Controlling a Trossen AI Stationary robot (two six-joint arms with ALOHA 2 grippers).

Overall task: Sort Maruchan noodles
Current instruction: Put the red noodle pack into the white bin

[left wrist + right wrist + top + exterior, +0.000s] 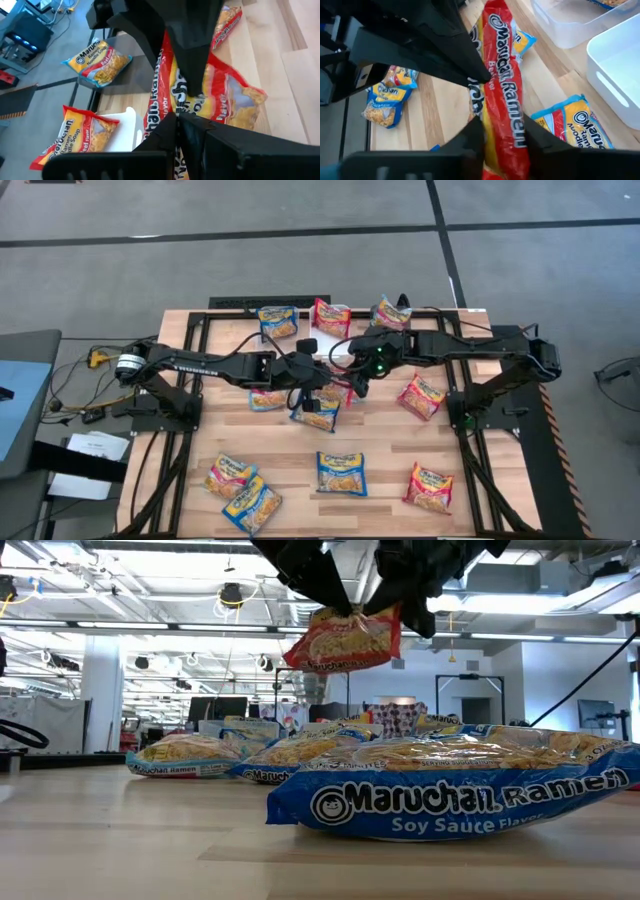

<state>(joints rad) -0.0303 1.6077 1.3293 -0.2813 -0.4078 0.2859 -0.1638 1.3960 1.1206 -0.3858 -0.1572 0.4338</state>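
A red-and-yellow Maruchan noodle packet (345,640) hangs in the air over the table's middle, between my two grippers. My left gripper (177,117) comes from the table's left and is shut on it. My right gripper (504,135) comes from the right and has closed on the same packet (502,95). In the high view both grippers meet above the packet (342,390). Other noodle packets lie flat on the wooden table (480,450): a blue one (342,473) near the front, a red one (430,487) at the front right and another red one (422,396) at the right. My left gripper pinches the red packet's wrapper (172,102) between its two fingers, slanting down from the table's left. The packet hangs below, clear of the table. My right gripper has one finger on each flat face of the packet (507,117), slanting down from the table's right. The packet stands on edge between the fingers (475,132) and hangs clear.
A white bin (620,70) and a clear bin (570,25) stand beyond the held packet. Several packets lie along the far edge (278,320), under the arms (318,415) and at the front left (252,505). A large blue packet (450,790) fills the low view's foreground.
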